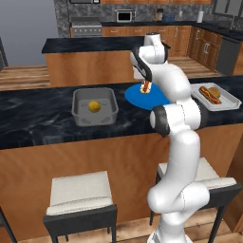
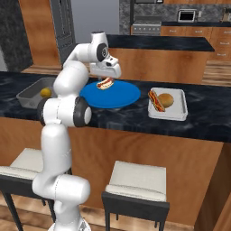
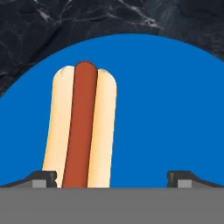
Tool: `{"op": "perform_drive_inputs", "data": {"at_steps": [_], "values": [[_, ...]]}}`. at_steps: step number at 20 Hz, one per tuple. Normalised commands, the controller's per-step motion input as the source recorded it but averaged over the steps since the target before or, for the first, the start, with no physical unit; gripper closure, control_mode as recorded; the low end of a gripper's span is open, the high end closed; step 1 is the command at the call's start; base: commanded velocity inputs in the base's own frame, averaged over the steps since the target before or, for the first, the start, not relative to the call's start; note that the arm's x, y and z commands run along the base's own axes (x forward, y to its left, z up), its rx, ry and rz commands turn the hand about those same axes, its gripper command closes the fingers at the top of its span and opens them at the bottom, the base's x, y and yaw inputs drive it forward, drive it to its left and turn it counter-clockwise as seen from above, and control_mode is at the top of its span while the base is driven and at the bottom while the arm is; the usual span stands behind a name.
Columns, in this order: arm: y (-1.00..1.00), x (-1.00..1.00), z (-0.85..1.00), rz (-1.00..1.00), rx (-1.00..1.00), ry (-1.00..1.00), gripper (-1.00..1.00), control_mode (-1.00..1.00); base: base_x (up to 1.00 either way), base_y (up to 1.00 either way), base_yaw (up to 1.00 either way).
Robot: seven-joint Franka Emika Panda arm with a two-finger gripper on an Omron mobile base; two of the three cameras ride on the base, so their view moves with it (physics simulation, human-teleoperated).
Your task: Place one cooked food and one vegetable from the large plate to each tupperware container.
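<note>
Gripper (image 3: 112, 177) was held over the hot dog (image 3: 81, 127), jaws spread apart.
The hot dog was seen lying on the blue plate (image 3: 175, 109), ungripped.

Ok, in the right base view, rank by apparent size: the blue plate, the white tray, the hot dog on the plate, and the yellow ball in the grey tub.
1. blue plate
2. white tray
3. hot dog on the plate
4. yellow ball, smallest.
</note>
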Motion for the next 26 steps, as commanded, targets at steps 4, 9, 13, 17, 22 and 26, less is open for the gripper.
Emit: {"op": "perform_drive_inputs", "data": {"at_steps": [4,9,13,17,22,26], "values": [[0.05,0.01,-0.08,0.00,0.00,0.02,-1.00,-1.00,0.00,0.00,0.00],[0.00,0.26,-0.03,0.00,0.00,0.08,-1.00,-1.00,0.00,0.00,0.00],[0.05,0.13,-0.07,0.00,0.00,0.04,-1.00,-1.00,0.00,0.00,0.00],[0.00,0.02,-0.13,0.00,0.00,0.04,-1.00,-1.00,0.00,0.00,0.00],[0.00,-0.16,-0.08,0.00,0.00,0.01,-1.00,-1.00,0.00,0.00,0.00],[0.00,-0.15,0.01,0.00,0.00,-0.11,-1.00,-1.00,0.00,0.00,0.00]]}}
